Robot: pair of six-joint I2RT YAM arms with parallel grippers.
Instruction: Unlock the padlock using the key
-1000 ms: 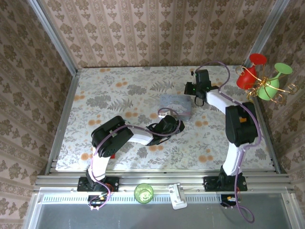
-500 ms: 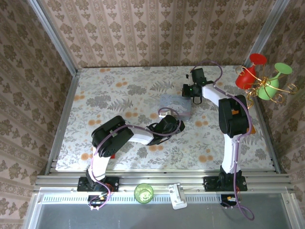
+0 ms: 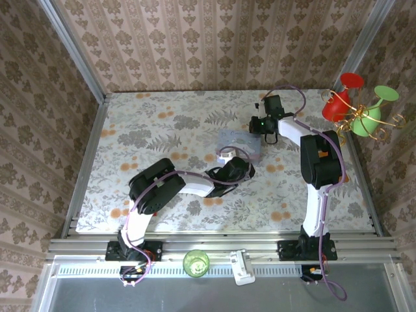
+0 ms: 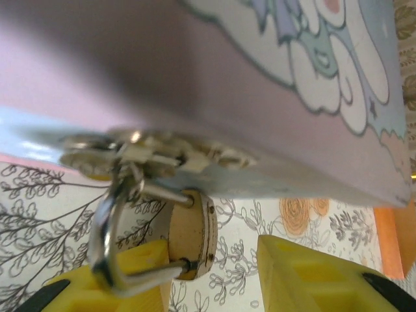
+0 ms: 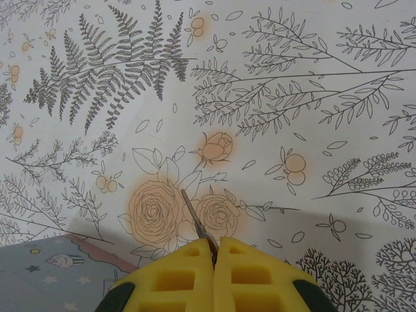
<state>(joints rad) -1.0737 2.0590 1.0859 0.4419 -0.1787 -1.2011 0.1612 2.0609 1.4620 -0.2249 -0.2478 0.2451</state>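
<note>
One padlock (image 4: 192, 234) at tin (image 4: 214, 71) edge

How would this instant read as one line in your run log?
left end effector: open, jaws either side of padlock hanging from tin | right end effector: shut on key | key not in padlock yet

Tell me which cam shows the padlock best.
Left wrist: the padlock hangs close-up off the tin clasp, brass body and shackle clear, between yellow fingers. Top external: tin beside the left gripper, lock too small to tell. Right wrist: tin corner and the key.
</note>
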